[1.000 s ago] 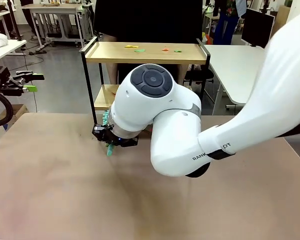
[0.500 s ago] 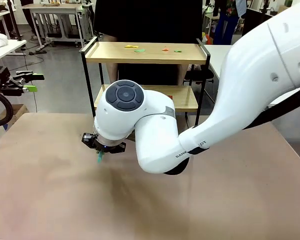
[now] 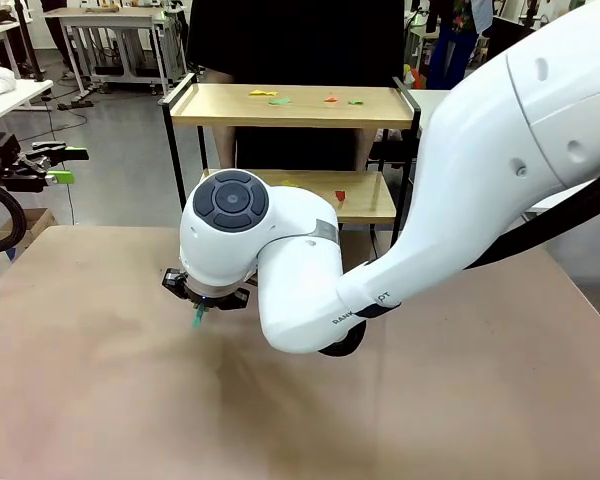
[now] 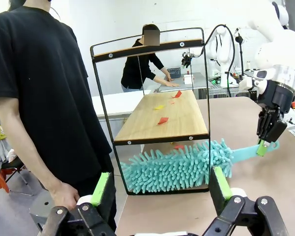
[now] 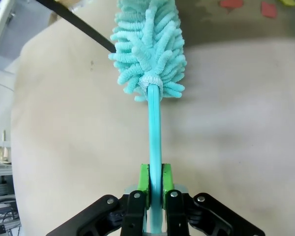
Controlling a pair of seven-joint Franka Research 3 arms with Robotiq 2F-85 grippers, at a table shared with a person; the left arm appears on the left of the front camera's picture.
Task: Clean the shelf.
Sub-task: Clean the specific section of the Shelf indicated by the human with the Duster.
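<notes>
L gripper (image 3: 68, 165) sits far left, off the table (image 3: 100, 400) edge. Its jaws are wide and hold nothing, and it's well apart from the shelf (image 3: 290, 105). Its wrist cam looks side-on at the shelf, w/ a person (image 4: 44, 88) standing just beside it.

Mid-frame, R gripper (image 3: 202, 298) hangs low over the table, pointing away from the robot. It's clamped tight on the thin handle of a teal duster (image 4: 177, 167). The duster's long axis runs straight out from the pads toward the shelf. The handle is at the gripper and the fluffy head at the far end, down by the shelf's black legs, below the lower board. In R wrist cam the head's left side looks to meet a leg; touching or not, can't tell.

The shelf stands at the table's far edge, ahead of R gripper, most of it off to the right. Scraps (image 3: 280, 98) lie on the top board, a few more on the lower one, so both boards sit above the duster head.

Judgement: R arm is much nearer and has the tool. Next move prob. needs the head kept low, axis pointing at the shelf, then swept along the shelf's bottom level. Risk: the head snags on the frame.
</notes>
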